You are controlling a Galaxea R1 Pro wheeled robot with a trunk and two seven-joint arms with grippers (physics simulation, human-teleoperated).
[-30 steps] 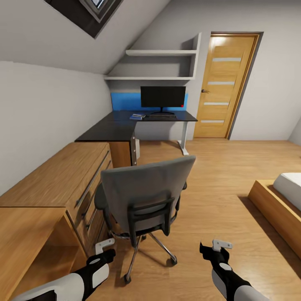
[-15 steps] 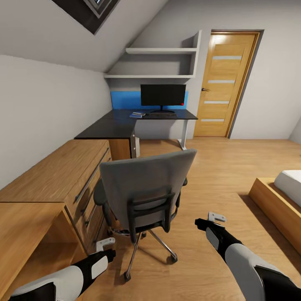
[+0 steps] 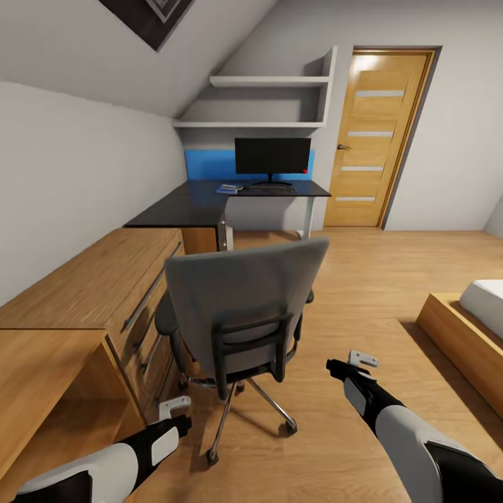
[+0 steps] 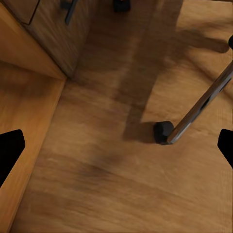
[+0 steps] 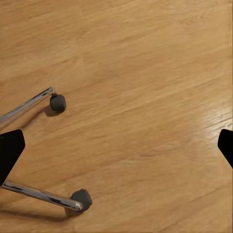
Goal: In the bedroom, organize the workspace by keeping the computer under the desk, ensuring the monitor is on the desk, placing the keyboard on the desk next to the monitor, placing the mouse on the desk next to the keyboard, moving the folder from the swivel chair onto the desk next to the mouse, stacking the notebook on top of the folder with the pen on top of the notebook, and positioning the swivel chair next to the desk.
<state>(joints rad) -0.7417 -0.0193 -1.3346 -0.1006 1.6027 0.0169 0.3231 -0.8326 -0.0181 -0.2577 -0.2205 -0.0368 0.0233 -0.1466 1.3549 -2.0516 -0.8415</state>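
Both sets of jaws are hanging wide apart and holding nothing: the left gripper [image 3: 175,406] is sitting low beside the wooden drawer chest [image 3: 91,293], and the right gripper [image 3: 360,363] is hovering over bare floor [image 3: 363,279] just off the chair [image 3: 241,311]. In the wrist views each one is looking straight down at the planks, with a chrome leg [image 4: 201,107] and a caster [image 5: 57,103] poking in. So I'd say the step in hand is getting the chair over to the table [image 3: 209,206], which is standing well apart at the far wall. The chair's back is facing the robot and its seat is hidden, so I can't tell if anything is lying on it. On the table the monitor [image 3: 272,156] is standing upright, with something blue and flat [image 3: 227,189] near its stand and the keyboard [image 3: 272,188] in front, too small to say more. To do this well, I'd be bringing both grippers up to the backrest, one per side, pushing evenly so it's not spinning, and steering clear of the chest.
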